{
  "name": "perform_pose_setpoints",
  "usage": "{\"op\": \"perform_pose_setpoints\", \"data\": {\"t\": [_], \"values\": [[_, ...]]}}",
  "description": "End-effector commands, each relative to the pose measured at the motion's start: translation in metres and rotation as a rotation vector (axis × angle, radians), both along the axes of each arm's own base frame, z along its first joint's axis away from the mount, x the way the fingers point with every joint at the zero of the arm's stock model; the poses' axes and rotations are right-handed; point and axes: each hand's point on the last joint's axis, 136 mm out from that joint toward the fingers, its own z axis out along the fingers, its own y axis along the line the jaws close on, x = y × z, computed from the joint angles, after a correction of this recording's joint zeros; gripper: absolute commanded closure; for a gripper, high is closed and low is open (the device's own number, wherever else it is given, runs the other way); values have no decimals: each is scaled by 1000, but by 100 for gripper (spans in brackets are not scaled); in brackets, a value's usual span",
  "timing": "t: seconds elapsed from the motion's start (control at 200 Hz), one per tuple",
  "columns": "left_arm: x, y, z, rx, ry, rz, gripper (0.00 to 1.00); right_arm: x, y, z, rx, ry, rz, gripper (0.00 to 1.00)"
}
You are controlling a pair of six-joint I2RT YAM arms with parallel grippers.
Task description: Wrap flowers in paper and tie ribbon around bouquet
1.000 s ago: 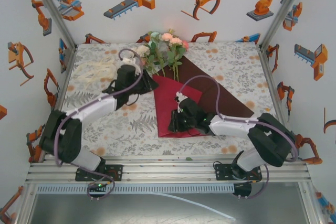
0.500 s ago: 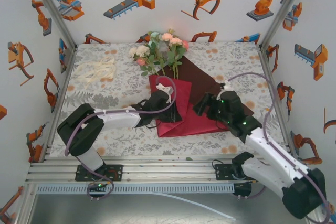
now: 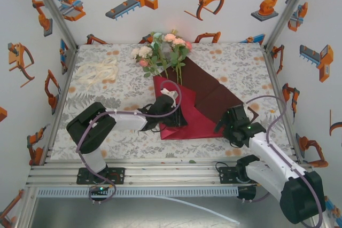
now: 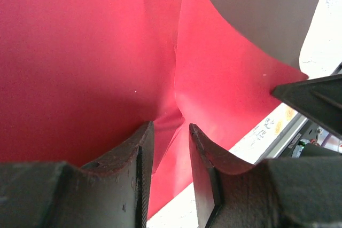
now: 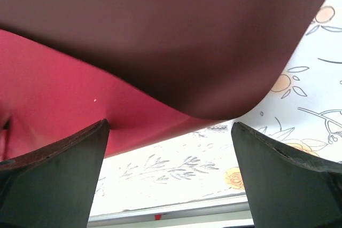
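Observation:
The flowers [image 3: 163, 52] lie at the back centre, their stems running onto the paper [image 3: 206, 92]. This dark red sheet has its near left part folded over, brighter red. My left gripper [image 3: 176, 117] rests on that fold. In the left wrist view its jaws [image 4: 168, 126] stand a narrow gap apart over a crease in the paper [image 4: 80, 52], clamping nothing. My right gripper [image 3: 223, 119] sits at the sheet's near right edge, wide open [image 5: 171, 126] and empty, with the lifted paper [image 5: 160, 36] curling just beyond it. The ribbon [image 3: 99, 70] lies bunched at the back left.
The floral tablecloth [image 3: 123, 94] covers the table. An aluminium rail [image 3: 171, 172] runs along the near edge, and printed walls close in the left, back and right. A purple-grey cable [image 3: 173, 92] loops over the left wrist above the paper.
The right gripper opened, let go of the paper's near left part and drew back to the right. The left arm swung from beside the flowers onto that fold.

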Motion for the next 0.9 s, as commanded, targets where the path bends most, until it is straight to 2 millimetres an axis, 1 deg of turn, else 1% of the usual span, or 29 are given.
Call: {"op": "perform_pose_setpoints", "data": {"t": [0.0, 0.075, 0.17, 0.26, 0.36, 0.385, 0.451, 0.521, 0.611, 0.696, 0.796, 0.891], "values": [[-3, -3, -6, -15, 15, -5, 65, 0, -9, -12, -27, 7, -53, 10], [-3, -4, -7, -22, 23, -3, 65, -3, -16, -20, -54, 30, -85, 9], [-3, -6, -8, -31, 28, -3, 66, -1, -22, -19, -78, 20, -108, 10], [-2, -7, -5, -36, 26, -5, 66, 5, -29, -12, -109, -11, -119, 9], [-2, -6, -7, -29, 27, -1, 66, 22, -35, 0, -112, -80, -87, 5], [-1, -6, -7, -30, 27, -1, 66, 24, -39, 1, -99, -86, -106, 3], [-1, -7, -7, -33, 27, -3, 67, 30, -49, 5, -65, -91, -152, 3], [0, -6, -7, -34, 27, 0, 67, 35, -68, 8, -61, -97, -225, 2], [0, -8, -5, -46, 27, -3, 67, 41, -90, 5, -37, -95, -298, 2], [0, -9, -3, -56, 26, -6, 68, 51, -107, 3, 14, -99, -353, 3], [1, -8, -2, -56, 22, -4, 68, 63, -122, -2, 39, -76, -383, 3], [1, -7, -2, -63, 21, 1, 68, 74, -126, -11, 54, -44, -366, 5]]}}
